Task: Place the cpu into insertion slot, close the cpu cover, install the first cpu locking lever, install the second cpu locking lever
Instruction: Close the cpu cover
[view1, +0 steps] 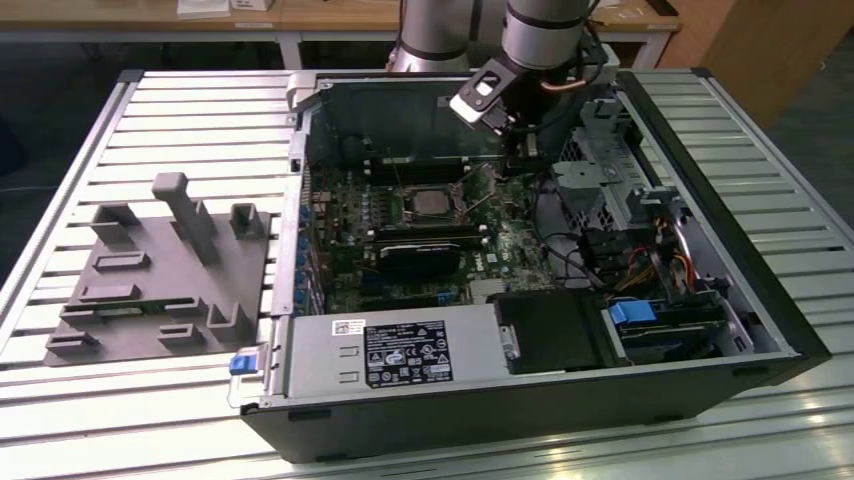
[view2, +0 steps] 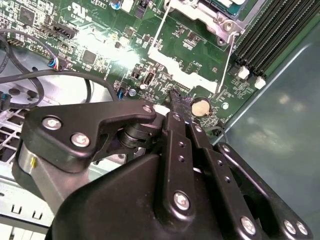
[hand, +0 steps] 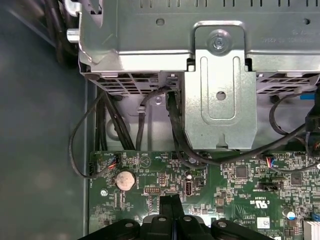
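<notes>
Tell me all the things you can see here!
Computer case: one, black, open, on the table.
Motherboard: one, green, inside the case.
Cpu: one, silver, middle of the motherboard.
Power supply: one, silver, inside the case's near end.
Coin battery: one, silver, on the motherboard, near a corner.
Fixture tray: one, grey, on the table, exterior view's left of the case.
Robot arm: one, grey, reaching into the case.
Gripper: one, black, shut, down by the motherboard.

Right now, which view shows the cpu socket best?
Exterior view: the whole insertion slot sits unobstructed mid-board. The second wrist view catches just one corner of it; the first wrist view faces the drive cage.
</notes>
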